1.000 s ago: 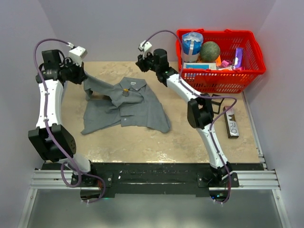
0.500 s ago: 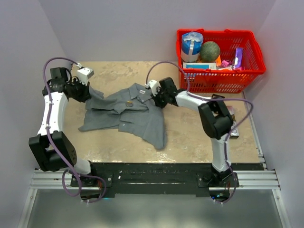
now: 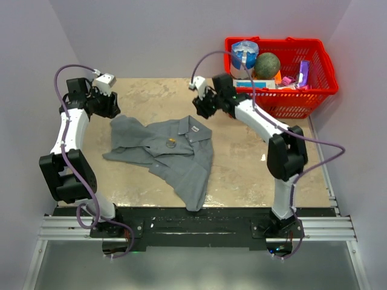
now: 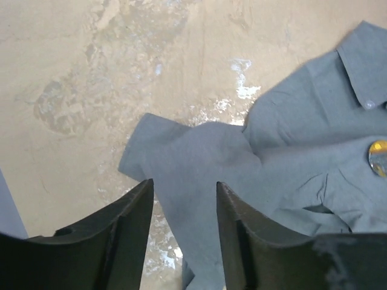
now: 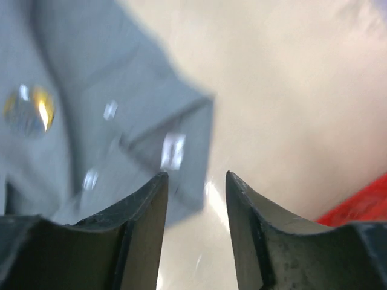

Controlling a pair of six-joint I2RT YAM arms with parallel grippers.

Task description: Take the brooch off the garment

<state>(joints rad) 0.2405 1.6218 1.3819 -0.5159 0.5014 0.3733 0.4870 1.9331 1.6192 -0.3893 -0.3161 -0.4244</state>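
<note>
The grey garment lies spread on the tan table, collar toward the back, one side trailing toward the near edge. The brooch, a small gold disc, sits on its chest. My left gripper hovers open just beyond the left sleeve; in the left wrist view the sleeve lies below the open left gripper, and the brooch shows at the right edge. My right gripper hangs open behind the collar. The right wrist view is blurred: open right gripper, white label, brooch.
A red basket full of assorted items stands at the back right corner, close behind the right arm; its red corner shows in the right wrist view. Bare tan tabletop surrounds the shirt.
Both grippers have opened and let go of the shirt, the left moving down and the right sideways. The shirt has dropped flat and settled further right and nearer.
</note>
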